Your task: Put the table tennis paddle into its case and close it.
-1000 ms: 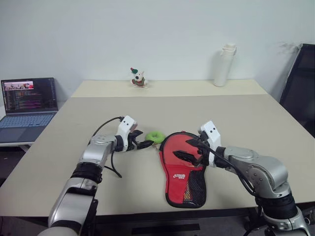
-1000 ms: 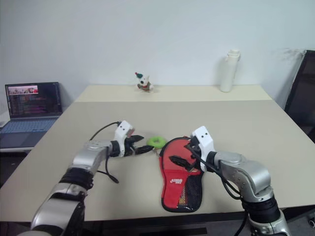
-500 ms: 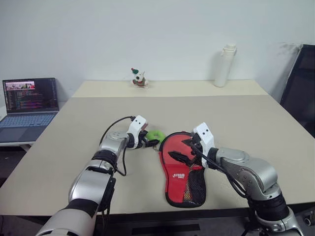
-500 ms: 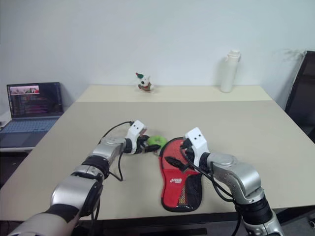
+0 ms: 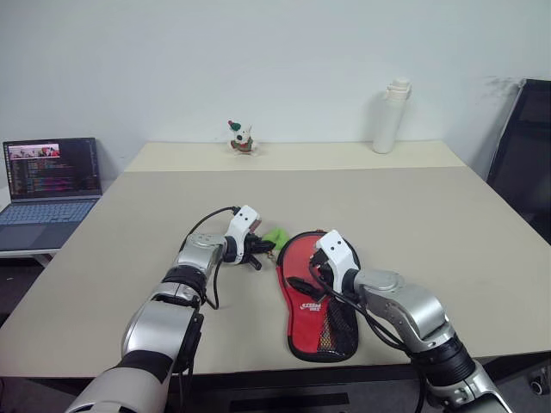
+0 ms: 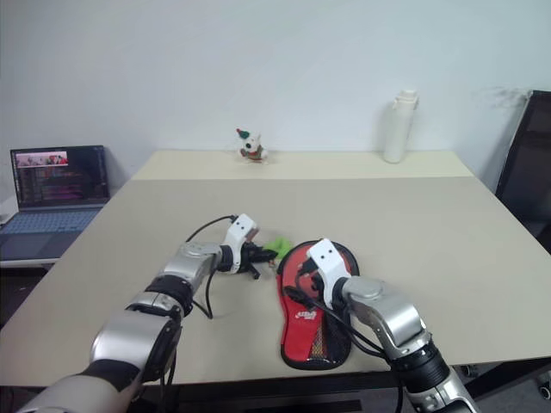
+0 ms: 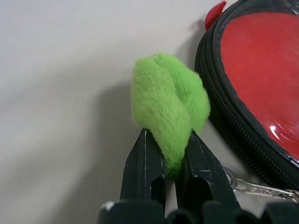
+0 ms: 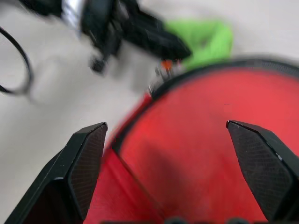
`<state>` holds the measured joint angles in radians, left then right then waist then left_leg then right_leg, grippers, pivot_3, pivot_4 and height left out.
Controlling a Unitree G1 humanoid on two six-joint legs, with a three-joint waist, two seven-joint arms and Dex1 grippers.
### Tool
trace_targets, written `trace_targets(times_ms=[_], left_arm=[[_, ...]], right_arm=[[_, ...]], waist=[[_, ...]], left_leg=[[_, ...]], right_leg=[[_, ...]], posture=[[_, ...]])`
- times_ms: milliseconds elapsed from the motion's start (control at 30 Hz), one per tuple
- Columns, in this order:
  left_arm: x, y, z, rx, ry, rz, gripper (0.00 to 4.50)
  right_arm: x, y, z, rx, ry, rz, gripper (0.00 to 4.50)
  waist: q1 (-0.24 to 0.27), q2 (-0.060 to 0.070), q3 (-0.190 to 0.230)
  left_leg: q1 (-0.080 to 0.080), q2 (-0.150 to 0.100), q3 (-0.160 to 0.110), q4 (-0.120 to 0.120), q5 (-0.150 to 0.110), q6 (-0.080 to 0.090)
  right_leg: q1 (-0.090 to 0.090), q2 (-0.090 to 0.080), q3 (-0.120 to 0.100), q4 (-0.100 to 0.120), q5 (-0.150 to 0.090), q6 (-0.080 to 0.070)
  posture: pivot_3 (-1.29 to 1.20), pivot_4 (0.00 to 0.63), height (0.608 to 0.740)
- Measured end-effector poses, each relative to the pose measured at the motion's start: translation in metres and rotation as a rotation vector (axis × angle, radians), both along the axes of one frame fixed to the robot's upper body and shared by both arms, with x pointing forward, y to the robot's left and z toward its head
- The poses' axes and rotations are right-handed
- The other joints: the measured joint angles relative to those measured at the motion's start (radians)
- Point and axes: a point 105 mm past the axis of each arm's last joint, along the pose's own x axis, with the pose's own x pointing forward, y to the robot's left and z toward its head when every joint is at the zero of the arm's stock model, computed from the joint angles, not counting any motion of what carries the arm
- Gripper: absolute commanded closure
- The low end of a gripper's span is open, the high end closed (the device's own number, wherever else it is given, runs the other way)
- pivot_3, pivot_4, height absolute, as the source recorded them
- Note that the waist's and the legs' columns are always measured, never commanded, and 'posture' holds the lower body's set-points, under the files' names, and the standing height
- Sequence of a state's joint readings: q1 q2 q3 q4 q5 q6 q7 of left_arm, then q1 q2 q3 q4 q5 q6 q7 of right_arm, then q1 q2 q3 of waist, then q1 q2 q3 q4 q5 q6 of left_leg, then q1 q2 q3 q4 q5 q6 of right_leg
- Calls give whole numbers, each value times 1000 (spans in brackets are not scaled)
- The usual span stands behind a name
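While our left gripper (image 7: 173,161) pinches the green ball charm (image 7: 169,105) near the table's (image 5: 413,198) middle, we should draw steadily, our wide-open right gripper (image 8: 175,172) bracing the case (image 5: 318,297).

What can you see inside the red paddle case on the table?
The case lies flat; its red side with logo and mesh pocket faces up. In the left wrist view a smooth red face shows within the zip edge. Anything deeper inside is covered.
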<state>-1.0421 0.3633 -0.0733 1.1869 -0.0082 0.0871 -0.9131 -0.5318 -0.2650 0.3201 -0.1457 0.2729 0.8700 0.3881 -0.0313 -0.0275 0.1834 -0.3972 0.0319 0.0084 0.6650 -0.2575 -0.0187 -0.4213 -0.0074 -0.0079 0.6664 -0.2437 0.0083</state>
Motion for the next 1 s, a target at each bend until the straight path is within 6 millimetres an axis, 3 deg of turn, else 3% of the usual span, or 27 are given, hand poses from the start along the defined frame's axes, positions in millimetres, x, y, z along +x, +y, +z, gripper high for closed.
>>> trace_targets(times_ms=[167,433,700,1000], left_arm=[[0,0,1,-3,3,4,4480],[19,9,12,103,-62,146,4480],[31,-9,20,207,-152,200,4480],[39,-43,32,412,-363,148,4480]], right_arm=[[5,-4,-7,-48,-32,-26,0],[-1,-8,-14,-54,-49,-33,0],[-12,-7,-20,-51,-37,-33,0],[-40,1,-28,-29,-8,-31,0]], waist=[[0,-1,-1],[1,-5,-3],[-1,-7,-5],[0,-12,-9]], left_leg=[[0,0,0,0,0,0],[0,0,-1,0,0,0],[1,0,-1,0,0,0],[1,0,-1,-1,0,0]], right_leg=[[0,0,0,0,0,0],[0,0,-1,0,0,0],[1,0,-1,0,0,0],[1,0,-1,-1,0,0]], posture=[[0,150,740],[0,150,740],[0,150,740],[0,150,740]])
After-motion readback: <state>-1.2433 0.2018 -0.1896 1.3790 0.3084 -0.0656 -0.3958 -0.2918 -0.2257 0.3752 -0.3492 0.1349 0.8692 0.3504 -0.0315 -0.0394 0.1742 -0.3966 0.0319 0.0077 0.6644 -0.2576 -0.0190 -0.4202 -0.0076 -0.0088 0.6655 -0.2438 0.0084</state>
